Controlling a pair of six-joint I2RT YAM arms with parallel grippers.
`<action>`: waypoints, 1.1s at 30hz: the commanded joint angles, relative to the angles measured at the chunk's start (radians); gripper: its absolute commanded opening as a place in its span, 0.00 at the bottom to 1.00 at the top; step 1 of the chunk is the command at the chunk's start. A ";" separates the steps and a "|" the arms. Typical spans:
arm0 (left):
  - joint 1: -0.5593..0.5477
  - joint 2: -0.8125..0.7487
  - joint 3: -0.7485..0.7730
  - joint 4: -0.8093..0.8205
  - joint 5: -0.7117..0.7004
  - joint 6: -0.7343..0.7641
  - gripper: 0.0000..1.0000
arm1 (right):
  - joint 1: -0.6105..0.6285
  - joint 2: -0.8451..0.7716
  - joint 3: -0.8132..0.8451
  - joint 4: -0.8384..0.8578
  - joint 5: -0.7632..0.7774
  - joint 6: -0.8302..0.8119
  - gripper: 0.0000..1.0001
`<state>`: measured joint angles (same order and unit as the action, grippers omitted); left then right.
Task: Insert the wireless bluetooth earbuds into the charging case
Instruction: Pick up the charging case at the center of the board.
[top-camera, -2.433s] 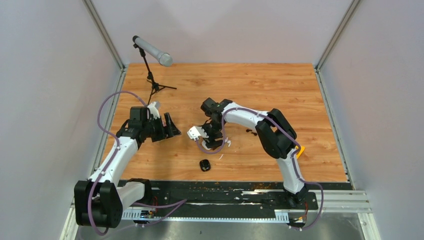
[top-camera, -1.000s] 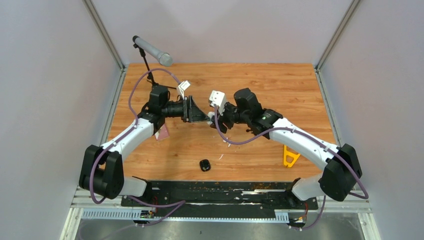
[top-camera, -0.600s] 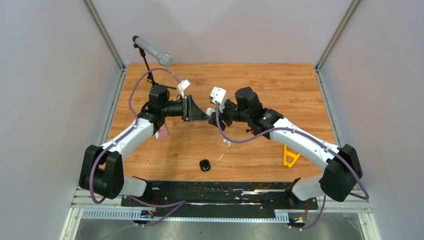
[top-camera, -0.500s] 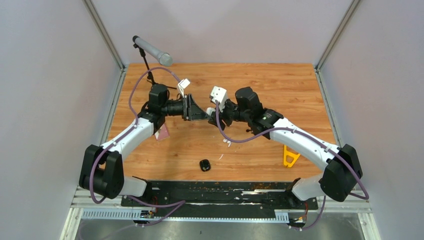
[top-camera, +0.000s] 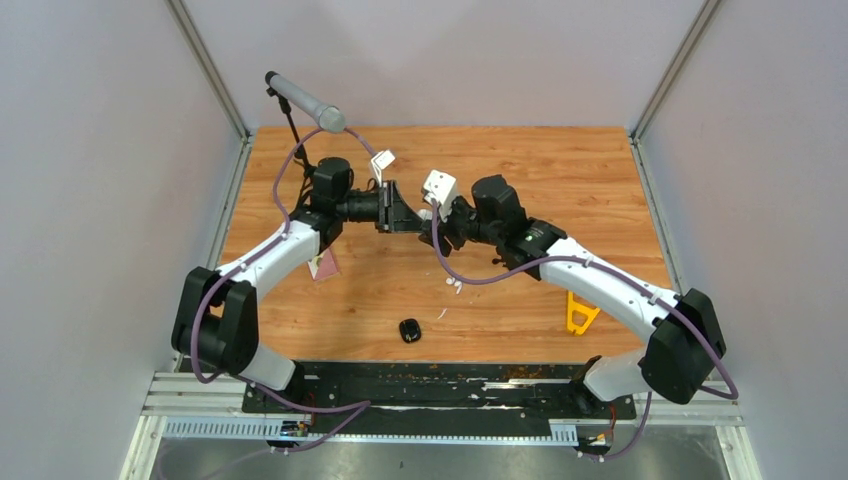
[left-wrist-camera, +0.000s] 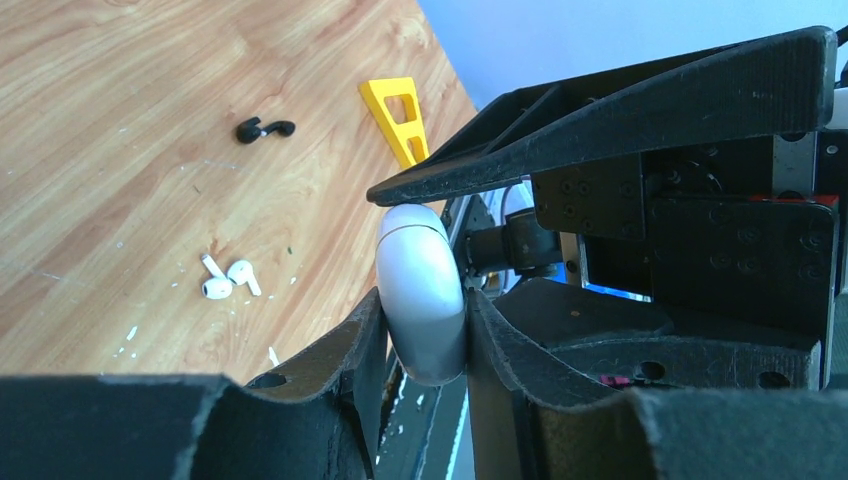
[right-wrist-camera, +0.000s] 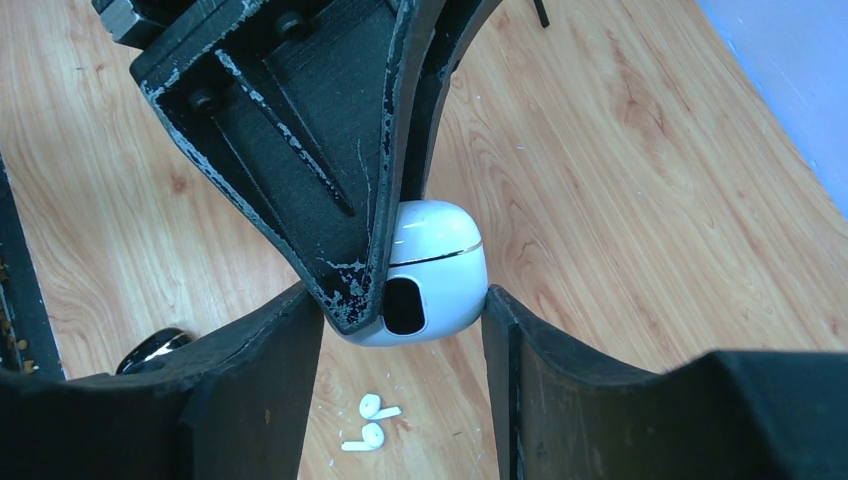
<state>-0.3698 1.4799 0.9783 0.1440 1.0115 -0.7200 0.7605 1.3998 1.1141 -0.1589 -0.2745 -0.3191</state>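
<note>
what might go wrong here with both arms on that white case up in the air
The white case is pinched in mid-air by the left pincer, with the right pincer straddling it; its rounded shell may slip out and drop. The white earbuds lie on the table close by, so a fall might scatter them. The lid looks shut, and prying it open could twist the case loose.

Microphone (top-camera: 305, 100) on tripod stand far left, yellow triangular piece (left-wrist-camera: 413, 145) right, perhaps a pink card (top-camera: 323, 266)
</note>
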 joint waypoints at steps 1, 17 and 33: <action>-0.011 0.010 0.078 -0.039 0.016 0.111 0.05 | 0.010 -0.062 -0.008 -0.016 -0.089 -0.021 0.38; -0.054 0.009 0.376 -1.016 -0.038 1.179 0.00 | -0.178 -0.185 0.054 -0.447 -0.451 -0.131 0.64; -0.214 -0.060 0.414 -0.961 -0.187 1.303 0.00 | -0.172 -0.033 0.083 -0.293 -0.666 -0.047 0.47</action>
<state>-0.5884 1.4425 1.3483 -0.8696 0.8379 0.5388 0.5785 1.3521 1.1622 -0.5209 -0.8764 -0.3824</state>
